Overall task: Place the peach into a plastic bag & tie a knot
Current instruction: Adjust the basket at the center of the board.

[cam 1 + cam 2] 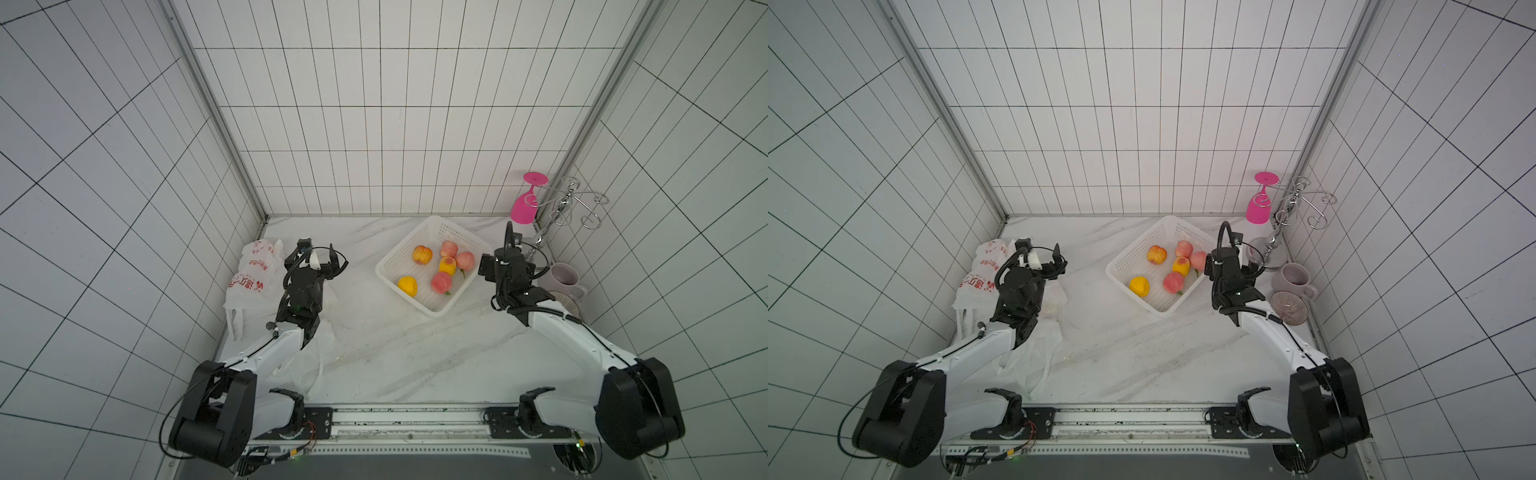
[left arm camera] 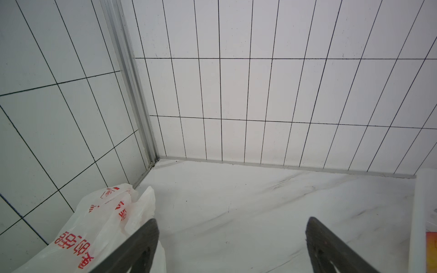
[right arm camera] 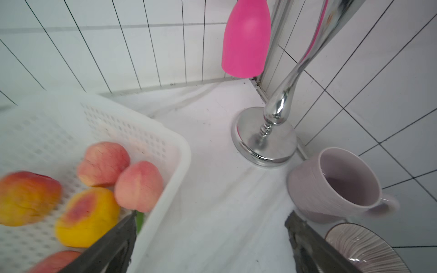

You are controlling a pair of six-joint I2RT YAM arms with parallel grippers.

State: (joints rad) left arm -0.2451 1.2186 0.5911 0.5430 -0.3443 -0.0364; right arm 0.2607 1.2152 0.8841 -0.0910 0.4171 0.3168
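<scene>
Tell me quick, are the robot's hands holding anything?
Left gripper: open, holding nothing, next to the plastic bag.
Right gripper: open, holding nothing, by the basket.

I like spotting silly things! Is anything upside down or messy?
The pink glass hangs upside down from the silver rack, as racks hold them. The white basket sits slanted on the table. Nothing looks spilled.
</scene>
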